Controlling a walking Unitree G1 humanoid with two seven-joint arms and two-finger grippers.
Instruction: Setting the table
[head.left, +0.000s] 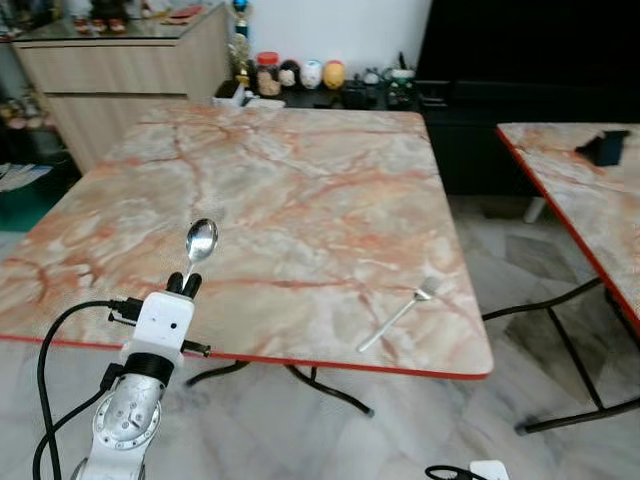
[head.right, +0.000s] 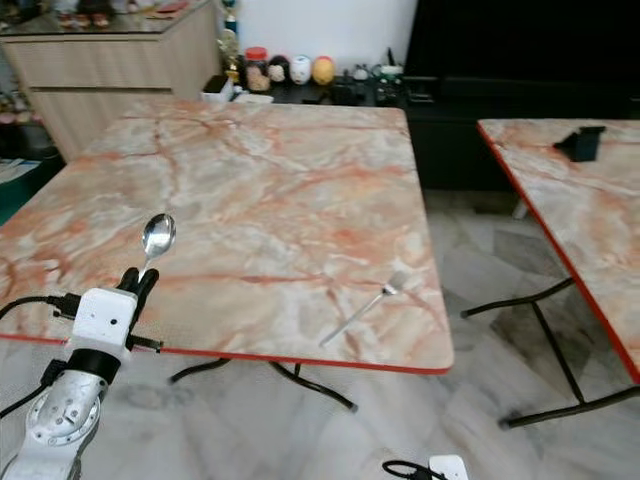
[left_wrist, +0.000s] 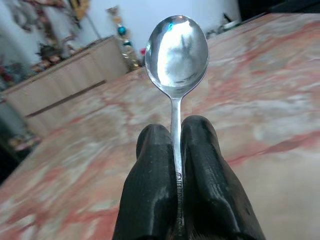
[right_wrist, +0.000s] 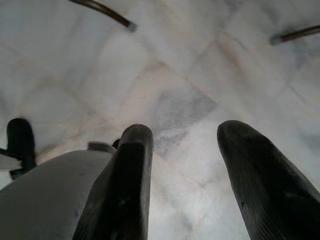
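My left gripper (head.left: 186, 285) is shut on the handle of a silver spoon (head.left: 200, 240), held over the near left part of the marble-patterned table (head.left: 300, 190). The spoon's bowl (left_wrist: 176, 50) points away from me, above the tabletop. In the left wrist view the two black fingers (left_wrist: 205, 175) clamp the handle between them. A silver fork (head.left: 400, 313) lies flat near the table's front right corner, tines pointing to the far right. My right gripper (right_wrist: 182, 145) hangs open over the floor, nothing between its fingers.
A second marble table (head.left: 580, 190) stands to the right with a dark object (head.left: 604, 147) on it. A wooden cabinet (head.left: 120, 70) is at the back left, a low dark shelf with small jars (head.left: 300, 75) behind the table. Black table legs (head.left: 560, 350) cross the tiled floor.
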